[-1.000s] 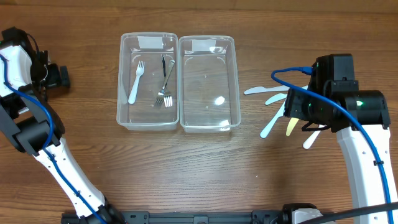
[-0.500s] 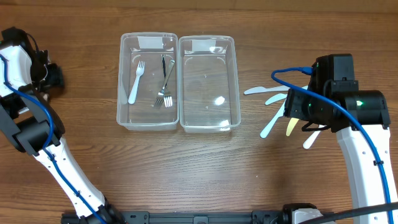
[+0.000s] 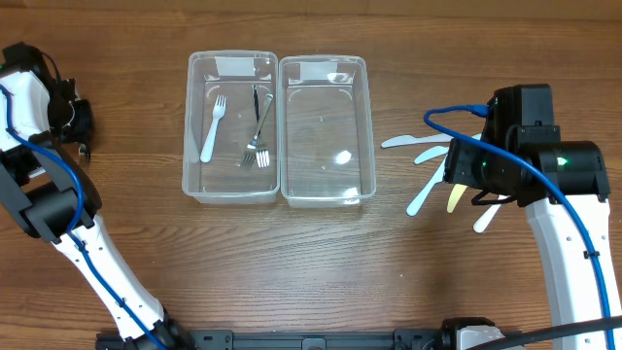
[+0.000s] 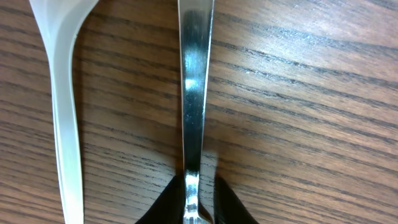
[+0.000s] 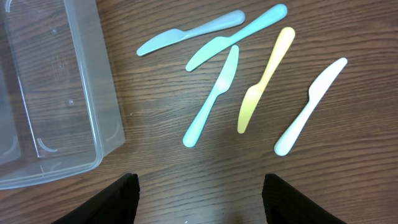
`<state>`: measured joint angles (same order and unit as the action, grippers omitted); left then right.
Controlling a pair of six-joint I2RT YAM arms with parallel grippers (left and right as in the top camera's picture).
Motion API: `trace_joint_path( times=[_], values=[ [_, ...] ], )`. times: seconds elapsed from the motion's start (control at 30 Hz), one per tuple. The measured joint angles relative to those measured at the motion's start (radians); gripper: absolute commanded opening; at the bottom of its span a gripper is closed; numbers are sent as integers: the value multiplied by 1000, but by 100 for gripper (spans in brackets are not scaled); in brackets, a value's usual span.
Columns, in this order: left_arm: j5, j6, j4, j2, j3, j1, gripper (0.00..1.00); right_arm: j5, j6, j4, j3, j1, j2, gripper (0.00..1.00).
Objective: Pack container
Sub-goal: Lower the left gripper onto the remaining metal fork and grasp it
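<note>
My left gripper (image 4: pixel 200 205) is down on the wood at the far left of the table (image 3: pixel 83 124), its jaws closing around the shaft of a metal utensil (image 4: pixel 194 93). A white plastic utensil (image 4: pixel 65 124) lies beside it, apart from the fingers. Two clear containers stand side by side: the left one (image 3: pixel 187 126) holds a white fork (image 3: pixel 212 126) and metal forks (image 3: pixel 259 131), the right one (image 3: pixel 372 126) has nothing in it. My right gripper (image 5: pixel 199 199) hangs open above bare wood, short of several plastic knives, including a yellow one (image 5: pixel 265 78) and a white one (image 5: pixel 310 107).
The corner of the right container (image 5: pixel 106 93) lies just left of my right gripper. The plastic knives (image 3: pixel 428 175) are spread between that container and the right arm (image 3: pixel 525 165). A blue cable (image 3: pixel 457 122) loops over the right arm.
My left gripper's jaws have gone from wide open to nearly closed around the metal utensil. The right arm, containers and knives have not moved.
</note>
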<state>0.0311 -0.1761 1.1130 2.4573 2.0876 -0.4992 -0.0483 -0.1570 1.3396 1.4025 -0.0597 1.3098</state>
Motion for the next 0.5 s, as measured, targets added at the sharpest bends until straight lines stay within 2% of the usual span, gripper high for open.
trace_joint_path(
  times=[0.07,0.13,0.5],
  values=[
    [0,0,0,0,0,0,11,0,1,0,0,0,0,66],
    [0,0,0,0,0,0,4,0,0,0,0,0,0,66],
    [3,9,61,0,11,0,4,0,0,-2,0,0,0,66]
  ],
)
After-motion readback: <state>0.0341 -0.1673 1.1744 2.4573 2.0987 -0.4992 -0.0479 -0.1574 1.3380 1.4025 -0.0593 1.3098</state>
